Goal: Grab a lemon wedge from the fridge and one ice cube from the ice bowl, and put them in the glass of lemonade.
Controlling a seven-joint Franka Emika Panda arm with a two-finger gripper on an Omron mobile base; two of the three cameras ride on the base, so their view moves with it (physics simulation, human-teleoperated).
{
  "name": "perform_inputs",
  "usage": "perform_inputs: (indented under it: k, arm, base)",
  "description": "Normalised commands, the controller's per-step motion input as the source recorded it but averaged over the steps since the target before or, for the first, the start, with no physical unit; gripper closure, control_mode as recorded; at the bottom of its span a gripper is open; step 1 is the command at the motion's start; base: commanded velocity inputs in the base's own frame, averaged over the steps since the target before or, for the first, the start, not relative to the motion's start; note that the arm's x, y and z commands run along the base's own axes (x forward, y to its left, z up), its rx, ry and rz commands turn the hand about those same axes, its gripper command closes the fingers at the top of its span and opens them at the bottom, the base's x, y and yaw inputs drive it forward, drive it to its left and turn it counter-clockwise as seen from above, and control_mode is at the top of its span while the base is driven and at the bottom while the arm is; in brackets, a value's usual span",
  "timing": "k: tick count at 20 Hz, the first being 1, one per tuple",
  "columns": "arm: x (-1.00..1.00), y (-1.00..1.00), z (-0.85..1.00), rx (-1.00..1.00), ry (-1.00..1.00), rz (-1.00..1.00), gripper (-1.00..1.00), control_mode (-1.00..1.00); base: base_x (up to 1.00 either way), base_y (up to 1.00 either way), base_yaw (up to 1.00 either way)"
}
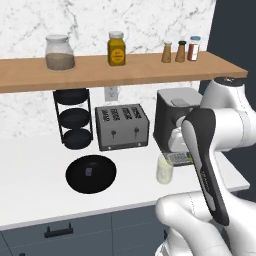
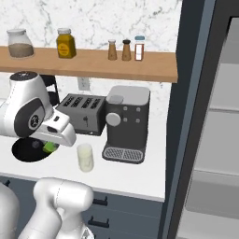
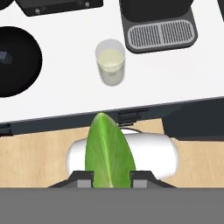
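Note:
My gripper (image 3: 111,179) is shut on the lemon wedge (image 3: 109,151), a green, leaf-shaped slice that stands up between the two finger tips. The wedge (image 2: 49,147) also peeks out under the hand, held above the counter's front edge. The glass of lemonade (image 3: 110,61) stands upright on the white counter, ahead of the gripper and apart from it, next to the coffee machine. Left of the glass (image 1: 164,169) lies the ice bowl (image 1: 91,173), wide and black, with one small ice cube (image 1: 89,171) in it. The fridge (image 2: 210,140) stands open at the right.
A coffee machine (image 1: 175,117) stands right behind the glass, with a toaster (image 1: 122,126) to its left and a three-tier black rack (image 1: 75,119) beyond that. A wooden shelf (image 1: 100,70) with jars and shakers hangs above. Dark drawers (image 1: 60,231) run below the counter edge.

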Motion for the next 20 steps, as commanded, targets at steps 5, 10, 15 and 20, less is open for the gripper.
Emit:
perform_inputs:
  k: [5, 10, 15, 20]
  arm:
    - [0.0, 0.0, 0.0, 0.0, 0.0, 0.0, 1.0, 1.0]
    - [0.0, 0.0, -0.01, 0.0, 0.0, 0.0, 1.0, -1.0]
    - [0.0, 0.0, -0.22, 0.04, 0.0, 0.0, 1.0, -1.0]
    - [0.0, 0.0, -0.4, 0.1, 0.0, 0.0, 1.0, -1.0]
  base:
    - [0.0, 0.0, 0.0]
    - [0.0, 0.0, 0.0]
    - [0.0, 0.0, 0.0]
    - [0.0, 0.0, 0.0]
